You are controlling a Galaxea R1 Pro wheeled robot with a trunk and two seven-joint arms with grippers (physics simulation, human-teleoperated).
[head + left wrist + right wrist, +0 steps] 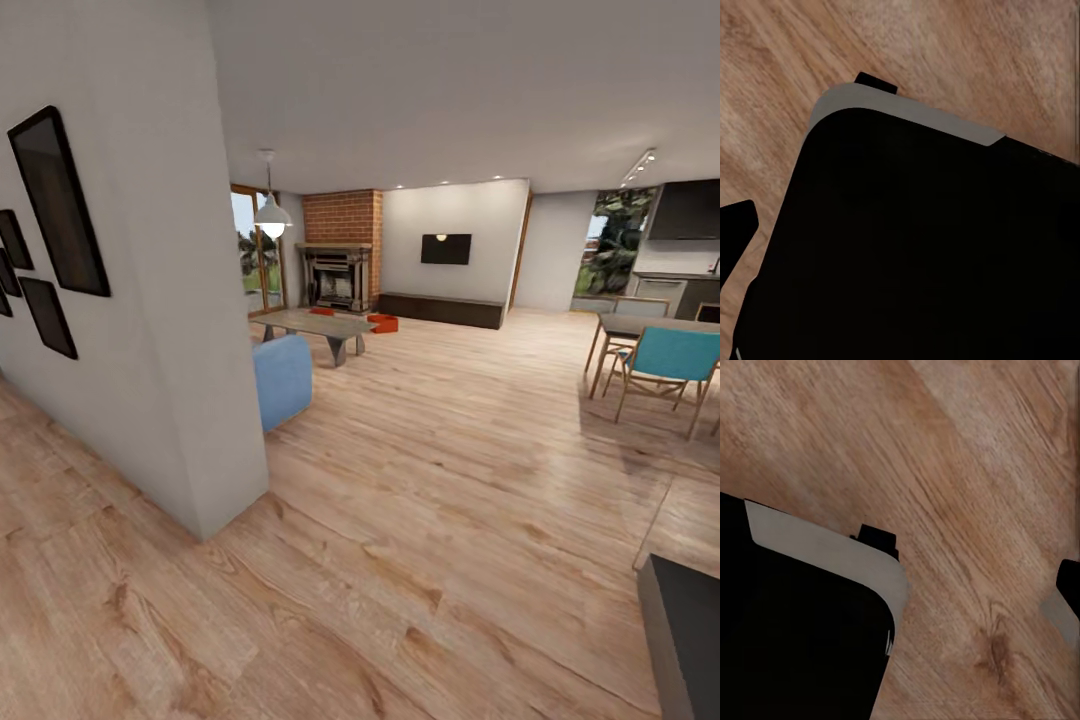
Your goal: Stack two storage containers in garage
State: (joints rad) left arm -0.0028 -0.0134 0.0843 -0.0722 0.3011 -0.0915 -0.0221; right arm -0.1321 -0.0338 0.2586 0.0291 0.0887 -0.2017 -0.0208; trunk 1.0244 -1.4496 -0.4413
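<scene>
Way down far end of living room, two storage containers point(382, 322) sitting on wood floor point(450, 480) near fireplace point(338, 277), just behind low bench point(315, 324). Robot standing well apart, beside wall corner point(215, 400). Pincers: honestly can't tell, wrist cams mostly showing dark robot body over planks. Best bet: rolling straight ahead, keeping clear of blue sofa point(283, 378), swinging around bench.

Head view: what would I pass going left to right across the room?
Black picture frames → blue sofa → coffee table → orange-red storage container → wall TV → teal chair.
</scene>
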